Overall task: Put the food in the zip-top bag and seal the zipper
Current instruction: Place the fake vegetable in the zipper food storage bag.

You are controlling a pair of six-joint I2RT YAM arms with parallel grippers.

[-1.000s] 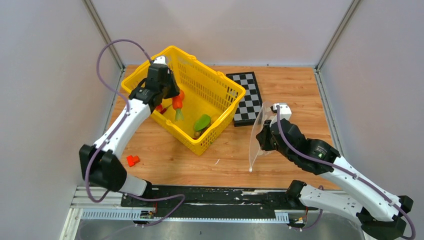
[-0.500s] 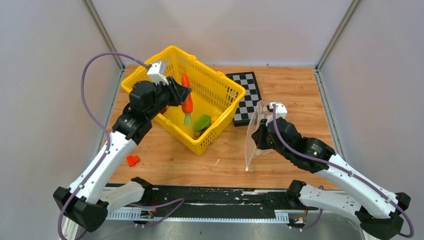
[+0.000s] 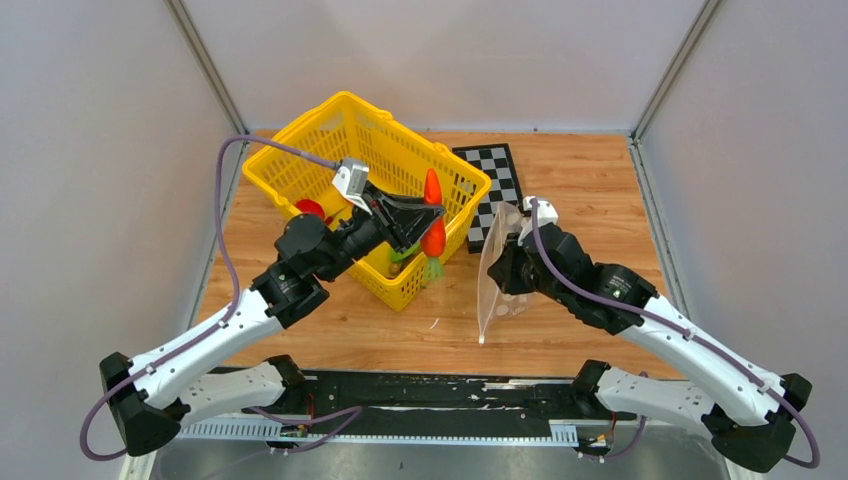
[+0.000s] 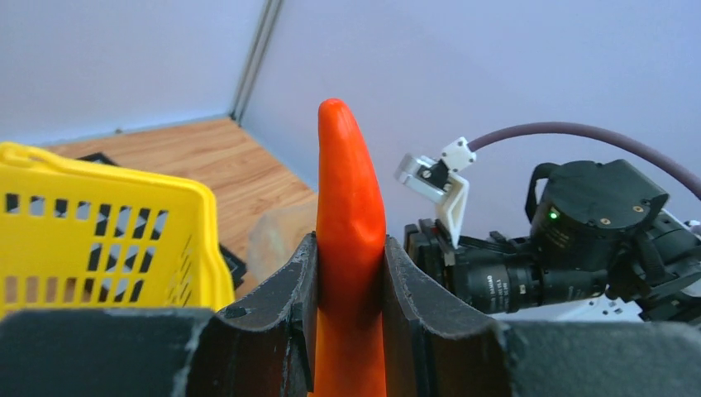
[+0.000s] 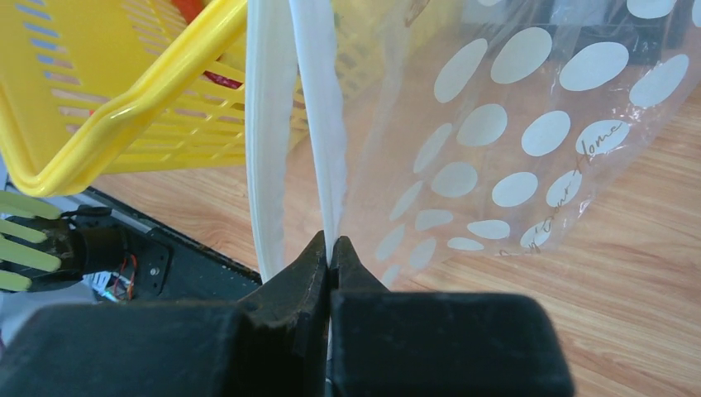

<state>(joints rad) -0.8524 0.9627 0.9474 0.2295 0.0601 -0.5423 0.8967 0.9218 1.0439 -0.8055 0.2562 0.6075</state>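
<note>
Left pincer (image 3: 432, 215) clamped on carrot (image 3: 432, 190), gripped mid-body: orange tip pokes out past the fingertips, green leaf end hangs below them. It sits just outside the basket (image 3: 347, 97), on the side facing the right pincer (image 3: 507, 262), near the bag (image 3: 490, 290) but not at it. Right pincer pinched tight on one lip of the bag at the zipper (image 5: 318, 124); bag hangs limp below and beside it, nothing in it that I can see. Rest of the food is back in the basket, behind the left pincer

Risks from here, my read:
- mouth barely open. Right wrist view shows both zipper strips running close together just ahead of the jaws, and only one lip is held. Carrot could press the free lip shut or ride down the outside of the bag
- one-point hold on a floppy bag. Any shove from the carrot swings it away or drags the lip out of the pinch
- carrot is smooth and tapered, so a knock on the zipper could squirt it out of the fingers
- leaf end could snag on the strip
- arms are close; left fingers closing on the right wrist could clash
</note>
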